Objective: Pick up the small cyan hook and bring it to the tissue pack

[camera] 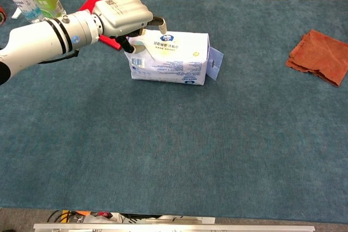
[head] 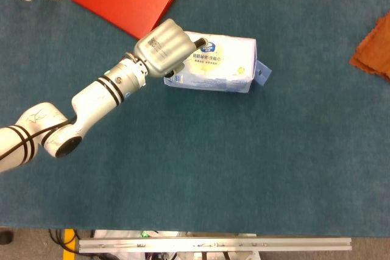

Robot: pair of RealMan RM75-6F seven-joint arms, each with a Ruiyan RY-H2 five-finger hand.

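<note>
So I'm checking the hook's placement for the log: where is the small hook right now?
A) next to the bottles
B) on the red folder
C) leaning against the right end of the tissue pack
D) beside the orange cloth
C: the hook stands against the right end of the tissue pack, far from the folder, cloth and bottles.

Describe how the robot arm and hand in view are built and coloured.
The left arm is glossy white tubular segments with black rings at the joints and a silvery wrist collar. The left hand is a boxy silver-grey shell bearing a small printed label, with dark fingers ending in pale beige pads.
</note>
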